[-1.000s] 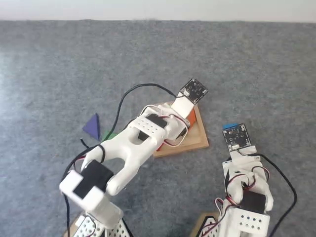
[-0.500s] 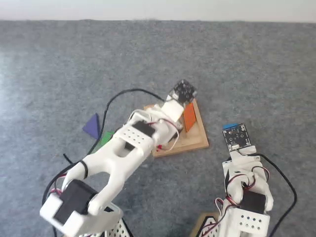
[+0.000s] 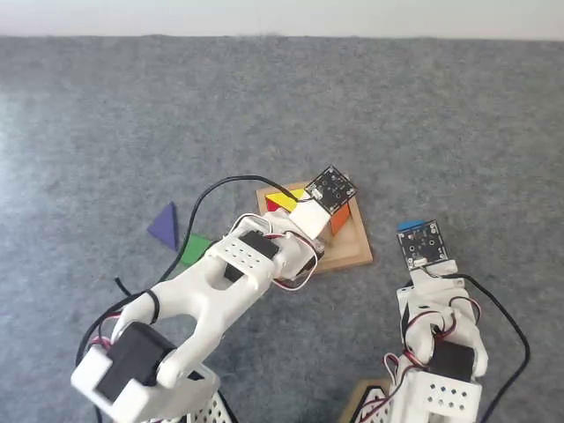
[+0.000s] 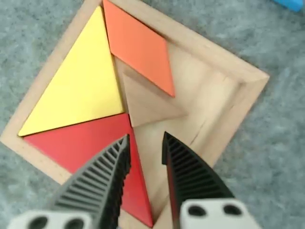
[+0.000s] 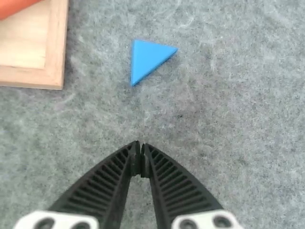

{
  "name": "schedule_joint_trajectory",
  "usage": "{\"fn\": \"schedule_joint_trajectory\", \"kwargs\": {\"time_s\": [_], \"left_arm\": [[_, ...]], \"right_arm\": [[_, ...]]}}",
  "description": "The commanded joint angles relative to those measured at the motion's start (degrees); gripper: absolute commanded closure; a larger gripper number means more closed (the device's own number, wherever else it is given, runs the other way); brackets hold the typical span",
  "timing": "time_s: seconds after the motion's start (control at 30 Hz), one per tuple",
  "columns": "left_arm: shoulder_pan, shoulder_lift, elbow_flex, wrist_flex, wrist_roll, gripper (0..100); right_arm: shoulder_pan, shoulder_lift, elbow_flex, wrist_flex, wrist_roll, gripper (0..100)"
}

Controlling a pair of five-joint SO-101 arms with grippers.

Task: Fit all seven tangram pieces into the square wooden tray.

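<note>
A: Stage?

B: Partway through filling. Four already in the tray (image 3: 348,257): a plain wood-coloured triangle, plus yellow triangle (image 4: 81,90), red triangle (image 4: 90,143), orange parallelogram (image 4: 138,45), flat and edge to edge along one side. Room left on the other.

A: Left gripper (image 4: 145,138)?

B: Above the tray, over the red triangle's edge, parted only a little, holding nothing.

A: Right gripper (image 5: 139,145)?

B: Low over the cloth, closed tight on nothing, pointing at the blue triangle (image 5: 145,59) near the tray's rim.

A: Other loose pieces?

B: Purple triangle (image 3: 165,225) and green piece (image 3: 194,248), close together on the cloth, well apart from the blue, on the tray's opposite side.

A: Next, then?

B: Probably a fetch. Blue triangle handiest for the right: open wide, drop over it, pinch across two edges. Thin and flat, so likely to slip; worth a low, square grip. Then turn to suit the free space beside the orange.
</note>
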Motion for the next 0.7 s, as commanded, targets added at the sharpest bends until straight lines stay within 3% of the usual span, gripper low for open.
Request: {"fn": "schedule_joint_trajectory", "kwargs": {"time_s": [0.0,0.2,0.67], "left_arm": [[-0.18,-2.37,-1.71,-1.67,-0.70,89],[-0.18,-0.62,-2.42,-1.93,-0.70,89],[-2.37,12.40,-17.54,0.79,-0.26,89]], "right_arm": [[-0.22,-0.13,1.05,0.22,0.70,99.1],[-0.40,-0.13,1.05,0.22,0.70,99.1],[-0.48,-0.13,1.05,0.22,0.70,99.0]]}}
